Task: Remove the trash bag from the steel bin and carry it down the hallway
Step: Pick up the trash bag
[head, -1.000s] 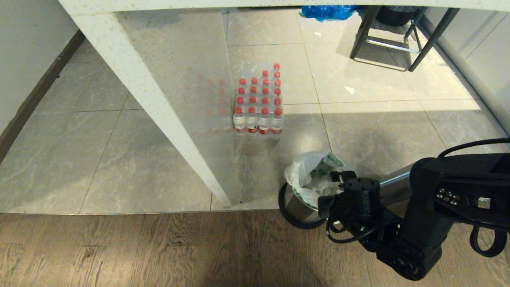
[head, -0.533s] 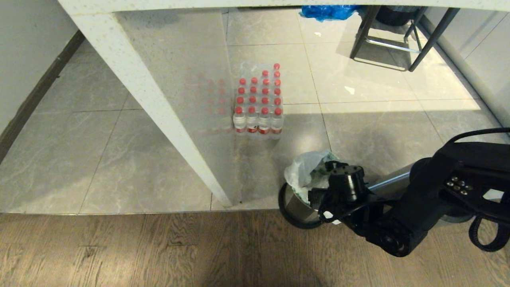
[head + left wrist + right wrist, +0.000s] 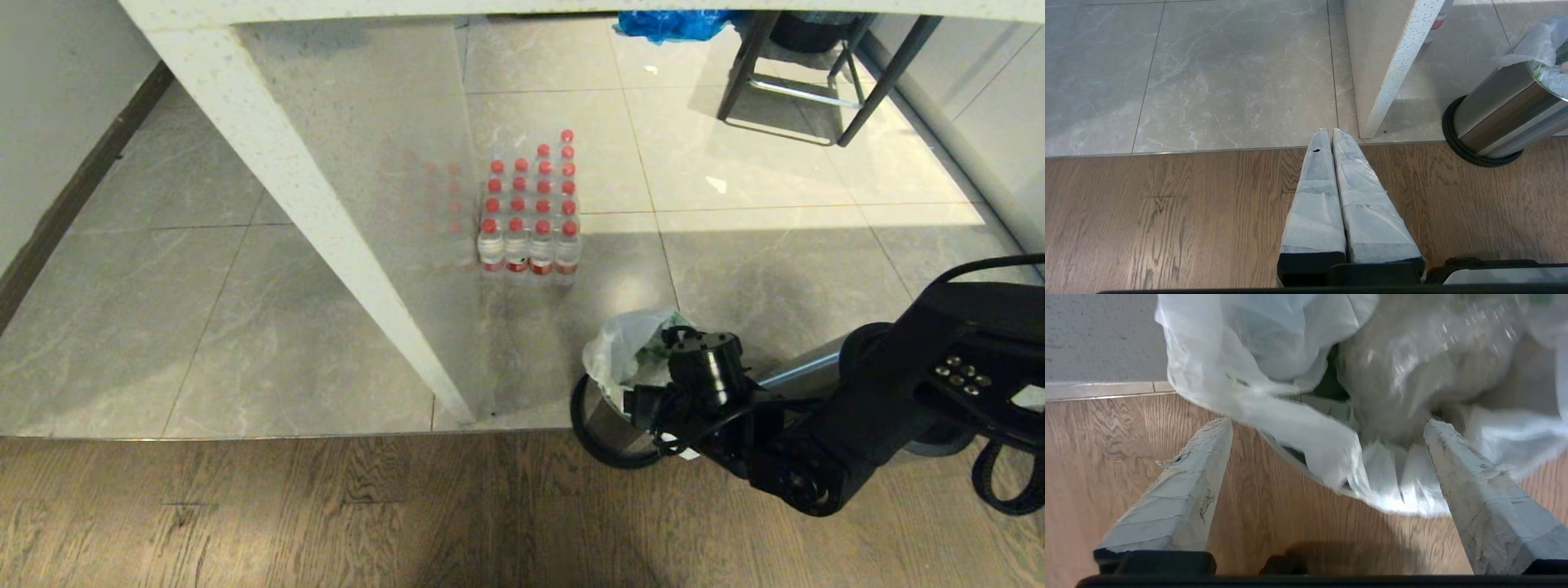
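Note:
The steel bin (image 3: 600, 425) stands where the grey tiles meet the wood floor, just right of a white table leg. The trash bag (image 3: 620, 351), thin white plastic with green print, lines it and puffs up above the rim. My right arm's wrist (image 3: 706, 367) hangs over the bin's near right side. In the right wrist view my right gripper (image 3: 1327, 422) is open wide, and the crumpled trash bag (image 3: 1274, 367) lies between and just beyond its fingertips, not pinched. My left gripper (image 3: 1329, 130) is parked, shut and empty, with the steel bin (image 3: 1498, 110) off to its side.
A slanted white table leg (image 3: 326, 245) stands close to the bin's left. A shrink-wrapped pack of red-capped water bottles (image 3: 531, 212) sits on the tiles behind the bin. Dark stool legs (image 3: 784, 90) and a blue bag (image 3: 665, 23) are at the far right, and a baseboard (image 3: 65, 204) runs along the left wall.
My right wrist has turned and shifted a little left and farther over the bin, and the forearm behind it has shifted too. Bin, bag and camera have not moved.

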{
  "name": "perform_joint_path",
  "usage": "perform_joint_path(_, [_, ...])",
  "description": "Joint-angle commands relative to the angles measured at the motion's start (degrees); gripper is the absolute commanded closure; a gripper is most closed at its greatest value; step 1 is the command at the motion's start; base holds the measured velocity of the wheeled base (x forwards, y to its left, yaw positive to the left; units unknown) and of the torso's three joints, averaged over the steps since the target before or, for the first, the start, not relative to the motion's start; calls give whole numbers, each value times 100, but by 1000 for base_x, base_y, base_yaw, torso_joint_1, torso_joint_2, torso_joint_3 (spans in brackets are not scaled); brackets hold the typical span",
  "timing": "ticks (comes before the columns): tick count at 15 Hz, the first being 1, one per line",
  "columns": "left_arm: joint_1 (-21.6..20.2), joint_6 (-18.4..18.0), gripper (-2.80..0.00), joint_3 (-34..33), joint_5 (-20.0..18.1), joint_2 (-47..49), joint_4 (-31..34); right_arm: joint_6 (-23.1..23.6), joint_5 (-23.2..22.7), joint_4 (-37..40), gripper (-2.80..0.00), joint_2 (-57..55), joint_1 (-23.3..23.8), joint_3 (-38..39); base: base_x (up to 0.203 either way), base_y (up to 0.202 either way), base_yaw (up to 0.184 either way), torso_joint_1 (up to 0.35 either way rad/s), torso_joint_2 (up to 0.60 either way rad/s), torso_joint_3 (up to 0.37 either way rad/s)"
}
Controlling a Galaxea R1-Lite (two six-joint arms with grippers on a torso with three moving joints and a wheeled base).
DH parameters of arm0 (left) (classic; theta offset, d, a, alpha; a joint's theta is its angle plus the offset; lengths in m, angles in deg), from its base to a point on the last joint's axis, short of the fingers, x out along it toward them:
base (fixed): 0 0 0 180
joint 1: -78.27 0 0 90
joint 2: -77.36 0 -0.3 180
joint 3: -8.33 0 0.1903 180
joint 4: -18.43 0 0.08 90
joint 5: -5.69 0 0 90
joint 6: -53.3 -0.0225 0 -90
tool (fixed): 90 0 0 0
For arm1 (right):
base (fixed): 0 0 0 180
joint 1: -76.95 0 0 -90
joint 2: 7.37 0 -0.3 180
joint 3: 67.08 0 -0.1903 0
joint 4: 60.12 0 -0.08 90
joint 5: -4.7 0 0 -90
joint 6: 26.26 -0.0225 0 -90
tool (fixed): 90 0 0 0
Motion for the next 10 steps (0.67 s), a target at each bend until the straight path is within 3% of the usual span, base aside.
perform_joint_path(1, [0,7,0,0,0,-1,-2,139,6,-27,-280,-185,2,-40,0,0,0,0,0,0])
perform_joint_path(5, [0,4,0,0,0,-1,-2,234,-18,15,-280,-347,10,-62,0,0,0,0,0,0])
perform_joint_path(10, [0,7,0,0,0,-1,-2,642,111,-468,-280,-551,168,-118,0,0,0,0,0,0])
